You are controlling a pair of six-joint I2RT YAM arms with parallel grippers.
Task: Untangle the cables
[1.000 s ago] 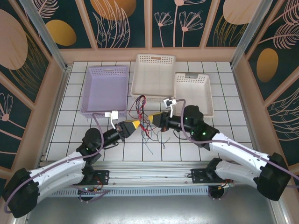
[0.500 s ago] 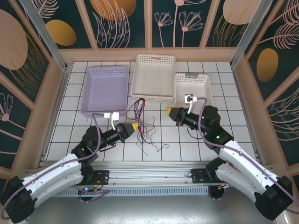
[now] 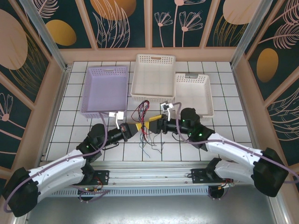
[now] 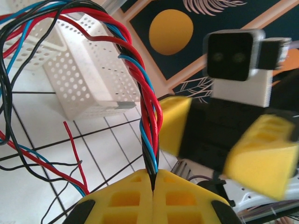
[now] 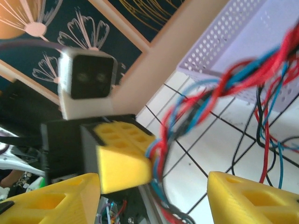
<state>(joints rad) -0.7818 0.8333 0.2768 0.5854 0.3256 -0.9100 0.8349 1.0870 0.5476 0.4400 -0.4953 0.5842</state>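
White tiled table (image 3: 70, 135) below; my left gripper (image 4: 153, 179) is pressed together, pinching the twisted red, blue and black cables (image 4: 148, 107) at its tips; my right gripper (image 5: 154, 186) stands spread, one finger either side of that twist; loose ends trail over tiles near the white basket (image 3: 154, 57).

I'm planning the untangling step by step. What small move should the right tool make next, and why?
Probably close the right tool on the twisted cables. The left tool is shut on the red, blue and black twist, and the right tool stands open around that twist close by, so a second grip would let the twist be worked apart.
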